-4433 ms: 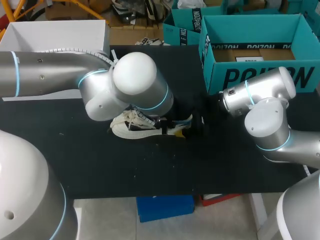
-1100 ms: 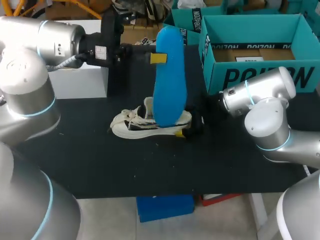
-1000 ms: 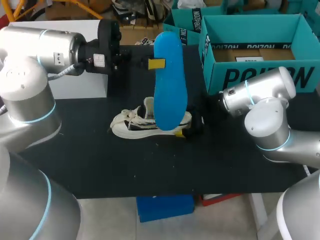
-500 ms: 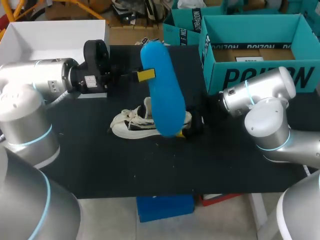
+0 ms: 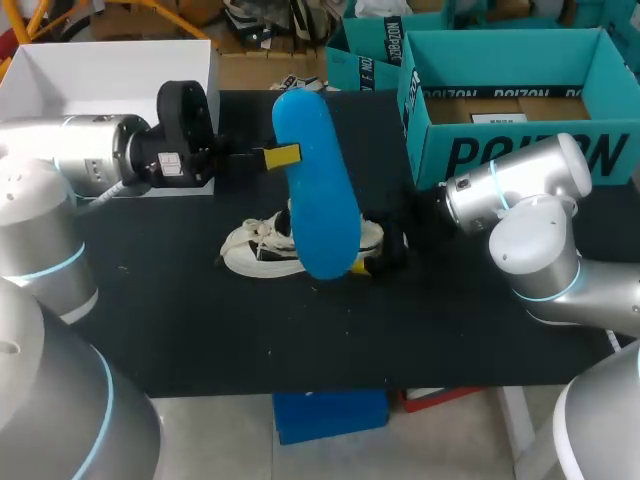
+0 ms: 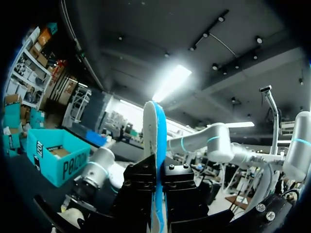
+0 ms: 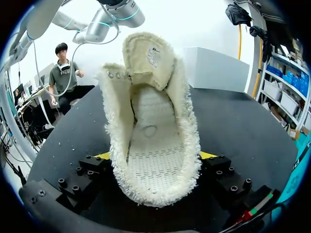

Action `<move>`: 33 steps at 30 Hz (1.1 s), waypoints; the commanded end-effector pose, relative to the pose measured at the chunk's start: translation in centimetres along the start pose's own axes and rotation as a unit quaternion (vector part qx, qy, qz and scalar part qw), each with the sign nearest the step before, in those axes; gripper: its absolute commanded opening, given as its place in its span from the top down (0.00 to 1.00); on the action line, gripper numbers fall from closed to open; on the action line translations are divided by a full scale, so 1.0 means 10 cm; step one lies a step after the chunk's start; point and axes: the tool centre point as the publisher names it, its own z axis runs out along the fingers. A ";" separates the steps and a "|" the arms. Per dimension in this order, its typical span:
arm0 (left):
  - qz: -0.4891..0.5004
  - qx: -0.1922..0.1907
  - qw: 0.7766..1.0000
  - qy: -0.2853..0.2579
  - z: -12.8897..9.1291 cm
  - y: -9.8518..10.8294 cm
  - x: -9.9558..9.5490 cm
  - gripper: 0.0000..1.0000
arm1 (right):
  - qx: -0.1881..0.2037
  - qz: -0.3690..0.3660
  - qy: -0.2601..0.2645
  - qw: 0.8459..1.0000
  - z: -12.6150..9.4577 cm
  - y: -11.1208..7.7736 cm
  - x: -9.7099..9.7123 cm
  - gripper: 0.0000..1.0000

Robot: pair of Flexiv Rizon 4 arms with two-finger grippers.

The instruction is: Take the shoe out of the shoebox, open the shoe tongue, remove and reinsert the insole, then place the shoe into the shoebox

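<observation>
— The left gripper point(image 5: 283, 156) has risen, tilting the blue insole point(image 5: 318, 200) over the shoe point(image 5: 255, 252); its fingers clamp the insole.
— The right gripper point(image 7: 155, 160) fingers pinch the shoe's sides on the tabletop point(image 5: 200, 330). Reinsertion looks next: aim the insole's lower end into the opening.

The head camera looks steeply down on the shoe point(image 5: 255, 255) from above. The right wrist camera sits close at the shoe's heel, peering inside. The left wrist camera, above the shoe, looks edge-on along the insole point(image 6: 156, 141), which the head view shares.
</observation>
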 end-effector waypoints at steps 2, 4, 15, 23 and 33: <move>0.003 -0.008 1.000 0.007 0.00 -0.14 0.00 1.00 | 0.001 0.001 0.000 1.000 0.01 0.00 -0.02 1.00; 0.009 -0.007 1.000 0.012 0.01 -0.22 0.00 1.00 | 0.001 0.001 0.000 1.000 0.01 0.00 -0.02 1.00; 0.033 -0.011 0.999 0.026 0.13 -0.48 -0.02 1.00 | 0.001 0.001 0.000 1.000 0.01 0.00 -0.02 1.00; 0.024 0.000 1.000 0.018 0.16 -0.57 -0.04 1.00 | 0.001 0.001 0.000 1.000 0.01 0.00 -0.02 1.00; 0.024 0.000 1.000 0.018 0.16 -0.57 -0.04 1.00 | 0.001 0.001 0.000 1.000 0.01 0.00 -0.02 1.00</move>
